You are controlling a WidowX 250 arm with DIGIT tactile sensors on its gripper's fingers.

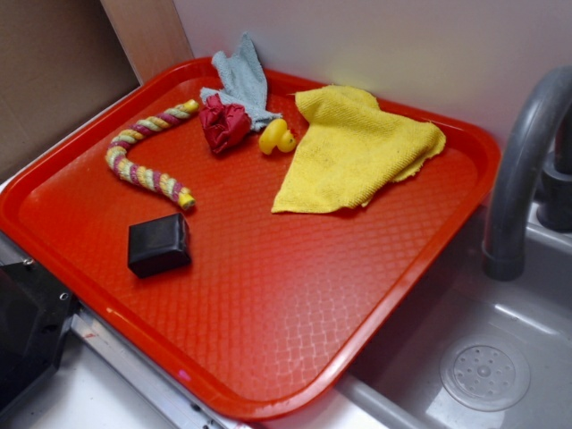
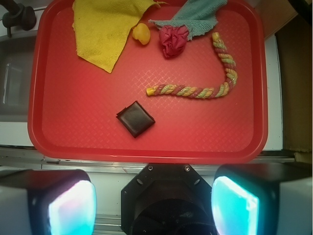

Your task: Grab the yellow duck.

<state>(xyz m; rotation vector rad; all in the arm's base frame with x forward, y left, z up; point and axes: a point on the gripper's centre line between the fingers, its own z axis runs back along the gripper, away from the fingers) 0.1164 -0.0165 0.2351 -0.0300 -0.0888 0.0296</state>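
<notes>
Jaws wide open, my gripper [image 2: 154, 205] far from the yellow duck [image 1: 275, 137]; wedged between yellow cloth [image 1: 357, 147] and red rag [image 1: 223, 123], I risk snagging fabric.

The tool [image 2: 154, 203] hangs high, fingers spread wide.

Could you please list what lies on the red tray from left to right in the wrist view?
Yellow cloth → yellow duck → red crumpled item → braided rope. I omit the black block and the grey cloth, which overlap others horizontally.
</notes>
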